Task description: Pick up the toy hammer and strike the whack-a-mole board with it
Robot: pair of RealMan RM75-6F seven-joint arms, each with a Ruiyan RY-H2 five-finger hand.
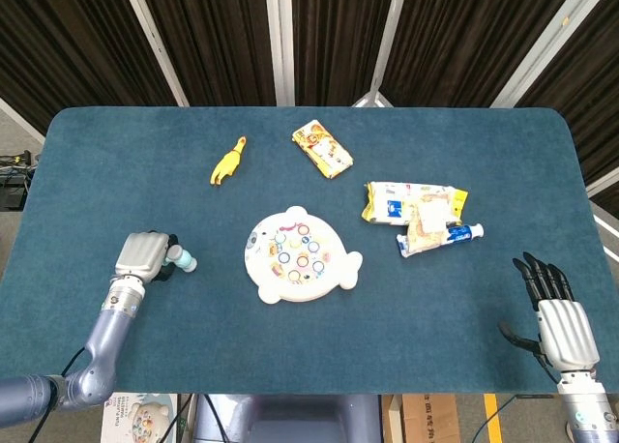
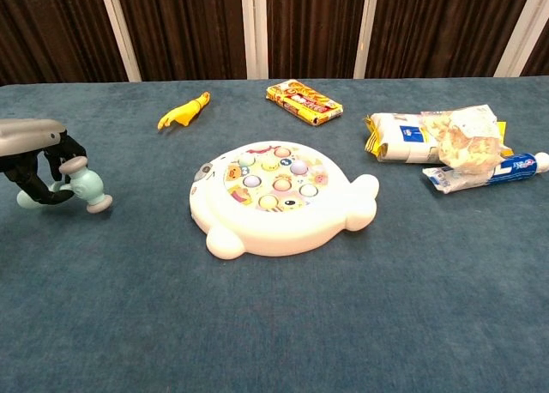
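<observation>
The pale teal toy hammer [image 2: 79,187] [image 1: 181,260] is at the table's left, its head pointing toward the board. My left hand [image 2: 34,159] [image 1: 143,256] grips its handle, fingers curled around it. The white whack-a-mole board [image 2: 279,198] [image 1: 300,253] with coloured buttons lies in the middle of the blue table, well right of the hammer. Far off at the front right corner, my right hand [image 1: 557,312] holds nothing, with its fingers apart; the chest view does not show it.
A yellow rubber chicken [image 1: 228,161] and an orange snack pack [image 1: 322,149] lie behind the board. Snack bags [image 1: 411,203] and a toothpaste tube [image 1: 447,237] sit to its right. The table's front edge runs close to my right hand.
</observation>
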